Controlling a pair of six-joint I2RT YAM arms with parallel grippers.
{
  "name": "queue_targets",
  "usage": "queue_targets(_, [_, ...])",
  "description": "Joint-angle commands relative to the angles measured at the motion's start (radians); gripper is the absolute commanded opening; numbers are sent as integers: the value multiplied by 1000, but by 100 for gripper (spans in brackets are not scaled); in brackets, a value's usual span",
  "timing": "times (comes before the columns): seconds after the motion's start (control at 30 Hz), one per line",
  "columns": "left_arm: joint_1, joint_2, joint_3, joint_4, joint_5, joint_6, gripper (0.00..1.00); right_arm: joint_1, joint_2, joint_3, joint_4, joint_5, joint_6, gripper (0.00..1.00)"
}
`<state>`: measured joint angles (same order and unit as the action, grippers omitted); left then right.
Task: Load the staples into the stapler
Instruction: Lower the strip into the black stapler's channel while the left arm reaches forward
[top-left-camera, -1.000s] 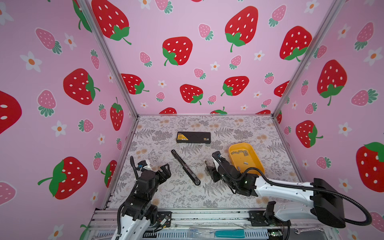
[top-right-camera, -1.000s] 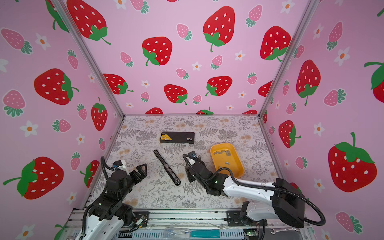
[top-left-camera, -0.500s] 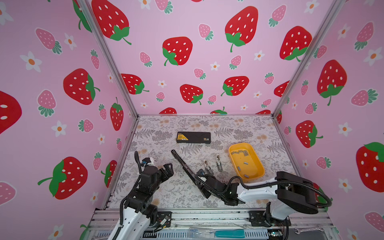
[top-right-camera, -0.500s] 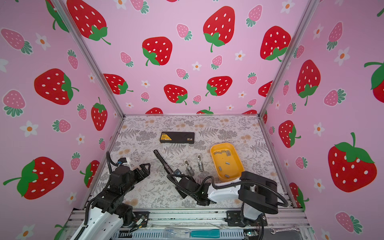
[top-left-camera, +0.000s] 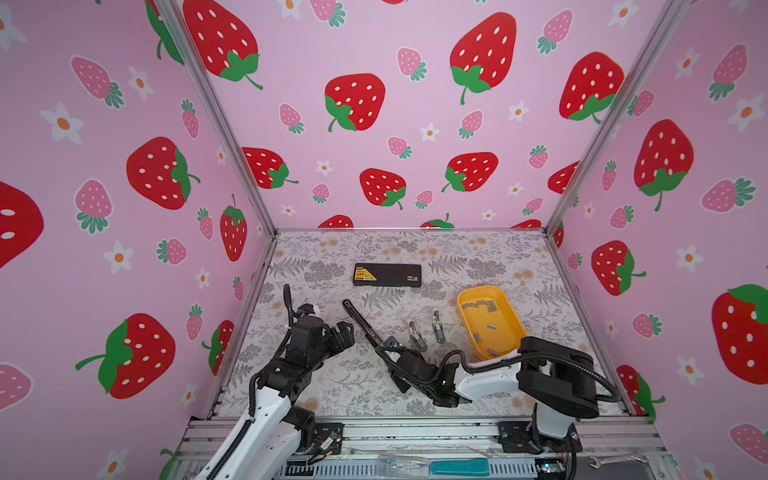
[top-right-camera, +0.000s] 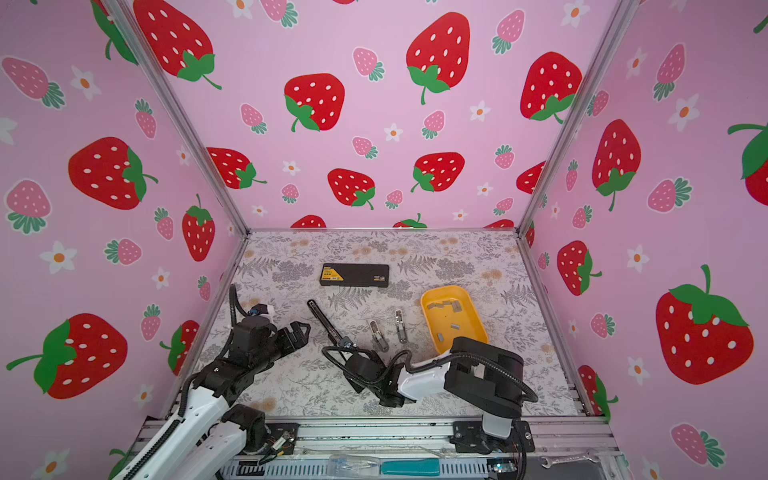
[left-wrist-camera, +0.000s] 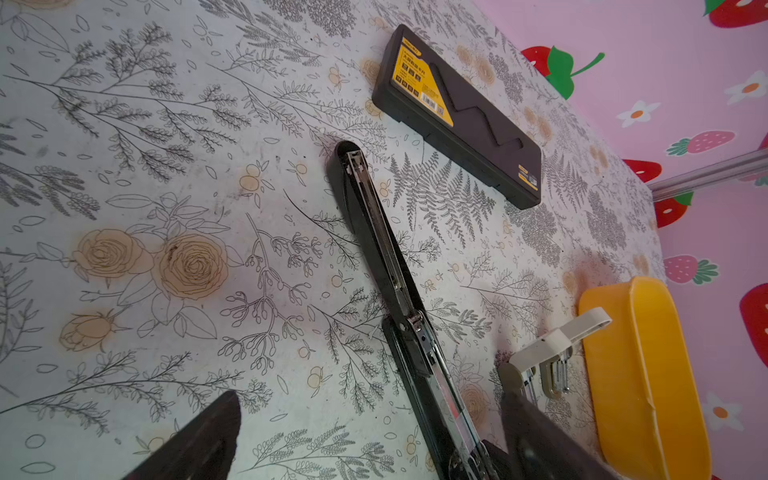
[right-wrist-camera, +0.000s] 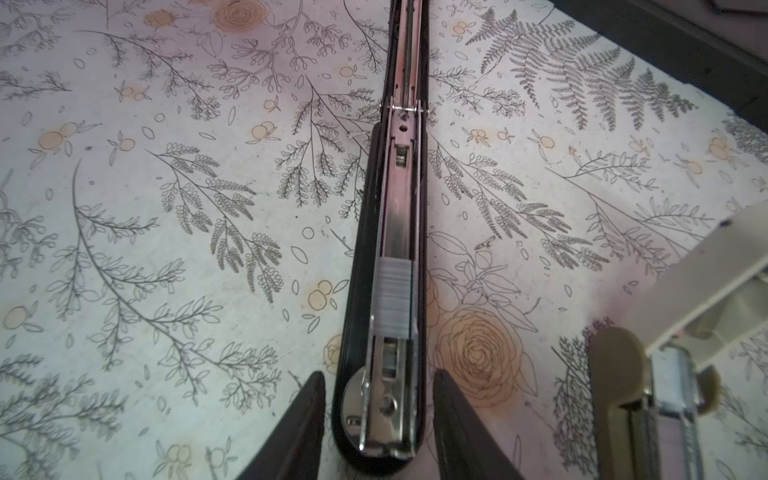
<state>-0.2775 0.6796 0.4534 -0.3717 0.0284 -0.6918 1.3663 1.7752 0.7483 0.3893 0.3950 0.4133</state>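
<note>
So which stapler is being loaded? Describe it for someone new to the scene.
Find the yellow tray on the floral table's right side, with two small staplers beside it. Further left lies the black stapler, much longer, opened flat, a staple strip in its metal channel.

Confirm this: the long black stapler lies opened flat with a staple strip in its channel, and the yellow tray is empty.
Wrong on the tray: the yellow tray holds several loose staple strips, as both top views show. The rest stands.
</note>
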Motion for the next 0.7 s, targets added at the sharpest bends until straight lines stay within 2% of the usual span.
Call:
queue_targets(0.0, [4,-3,4,62,20,13,99,-11,18,22,18,22,-11,40])
queue_targets(0.13, [4,0,-27,125,62,23,99,-10,37,28,28,20,-11,29])
queue_targets(0.33, [4,39,-83,219,70,-38,99,-10,39,31,39,11,-6,11])
queue_targets(0.47, [5,130,-108,308,79,-69,99,-13,14,28,20,-1,42,6])
queue_targets(0.67, [6,291,-128,447,55,-83,99,-15,-13,17,12,-81,133,1])
